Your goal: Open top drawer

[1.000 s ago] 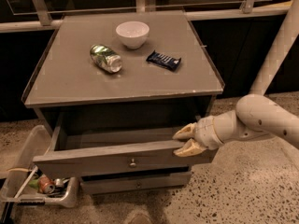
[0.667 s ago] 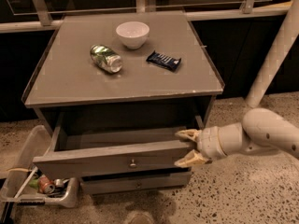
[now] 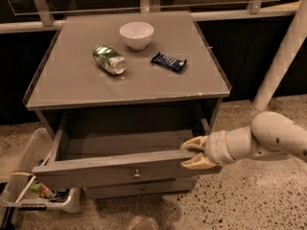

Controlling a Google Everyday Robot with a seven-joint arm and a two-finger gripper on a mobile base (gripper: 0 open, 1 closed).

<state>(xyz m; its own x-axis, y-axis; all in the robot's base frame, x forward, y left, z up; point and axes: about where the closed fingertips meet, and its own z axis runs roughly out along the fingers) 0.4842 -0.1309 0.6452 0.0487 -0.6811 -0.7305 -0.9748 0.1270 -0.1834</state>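
Looking at this one, the top drawer is already slid a good way out of the cabinet, with its bare inside showing under the counter. I'd call the job mostly done.

The bit that matters for the next move: the drawer front runs left to right across the view, and the claw sits at its far right end, coming in from the right on the only arm this robot has. The two fingers are spread apart, one above and one below, with the top right corner of the drawer front between them. I can't tell if they're actually pressing on the wood. The little round knob is at the middle of the front, off to the left of the claw, and nothing's touching it. If it needs more opening, my guess is the pull has to go straight out toward the camera, square to that long front. Tugging from one corner could rack the drawer sideways.

Count of stuff:
- on the counter: one white bowl, one crushed can lying on its side, one candy bar
- one lower drawer visible underneath, shut
- one plastic bin on the floor at left
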